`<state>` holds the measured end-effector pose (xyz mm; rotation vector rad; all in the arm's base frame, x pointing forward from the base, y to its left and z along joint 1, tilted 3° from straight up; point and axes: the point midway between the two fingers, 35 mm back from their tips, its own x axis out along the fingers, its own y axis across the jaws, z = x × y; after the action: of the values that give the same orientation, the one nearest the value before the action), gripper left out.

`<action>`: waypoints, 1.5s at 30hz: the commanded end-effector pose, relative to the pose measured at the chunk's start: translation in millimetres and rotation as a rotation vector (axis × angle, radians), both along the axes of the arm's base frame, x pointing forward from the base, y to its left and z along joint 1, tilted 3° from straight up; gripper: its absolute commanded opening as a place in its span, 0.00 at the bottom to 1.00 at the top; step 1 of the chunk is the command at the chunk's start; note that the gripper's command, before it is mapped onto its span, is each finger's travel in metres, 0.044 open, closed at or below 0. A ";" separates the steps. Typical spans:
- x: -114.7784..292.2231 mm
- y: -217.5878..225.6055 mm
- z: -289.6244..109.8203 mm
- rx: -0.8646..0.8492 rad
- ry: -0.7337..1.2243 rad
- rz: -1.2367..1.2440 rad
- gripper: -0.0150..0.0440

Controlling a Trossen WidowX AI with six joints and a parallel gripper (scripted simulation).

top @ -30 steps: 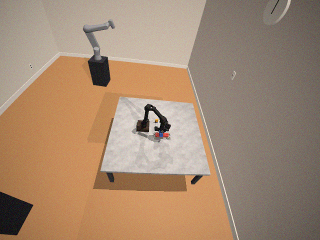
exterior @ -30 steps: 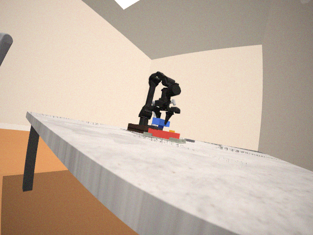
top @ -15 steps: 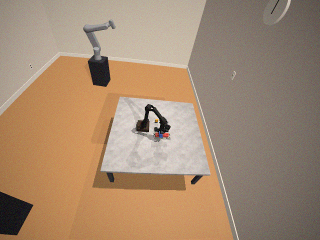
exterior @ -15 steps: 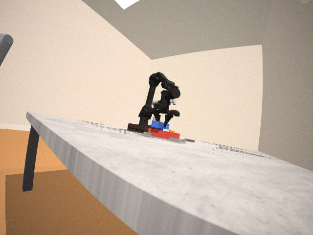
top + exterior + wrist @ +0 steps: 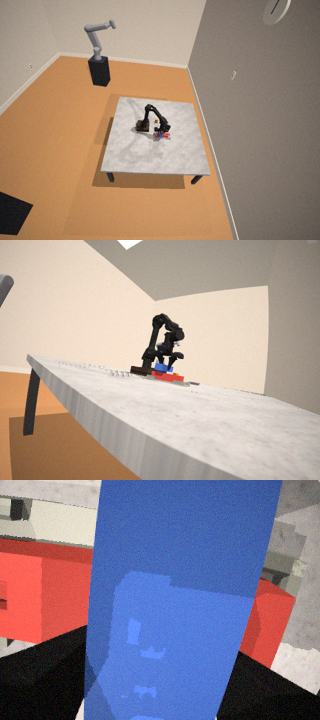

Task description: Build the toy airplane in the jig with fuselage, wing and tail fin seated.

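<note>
The red fuselage (image 5: 166, 134) (image 5: 169, 377) (image 5: 40, 594) lies in the grey jig cradle (image 5: 163, 138) (image 5: 182, 383) (image 5: 47, 523) on the table. The blue wing (image 5: 160, 135) (image 5: 162, 367) (image 5: 180, 574) lies across the top of the fuselage and looks set down on it; its tab and the socket are hidden. My gripper (image 5: 161, 132) (image 5: 165, 365) (image 5: 155, 643) stands straight over the wing with its black fingers on both sides, shut on it. The small yellow tail fin (image 5: 156, 120) (image 5: 176, 374) lies on the table behind the jig.
The arm's brown base block (image 5: 142, 126) (image 5: 140, 370) stands just left of the jig. The grey table (image 5: 155, 160) (image 5: 180, 420) has edges far from the jig. A second grey arm on a dark pedestal (image 5: 98, 69) stands far off on the floor.
</note>
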<state>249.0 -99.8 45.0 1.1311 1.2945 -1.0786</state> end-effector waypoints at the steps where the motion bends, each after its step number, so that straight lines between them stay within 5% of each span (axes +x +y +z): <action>1: 0.1 -0.1 0.3 0.000 -0.001 0.000 0.71; 8: 0.1 -0.1 0.3 0.000 -0.001 0.000 1.00; 15: 0.5 -0.3 2.5 0.000 -0.001 0.000 1.00; 22: 0.3 -3.1 83.3 -0.002 0.002 -0.003 1.00; 29: 4.9 -4.6 85.6 -0.003 0.001 0.013 1.00; 45: 6.1 -4.8 86.2 -0.010 -0.052 1.511 1.00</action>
<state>255.5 -104.5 131.5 0.4407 1.5277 -0.3842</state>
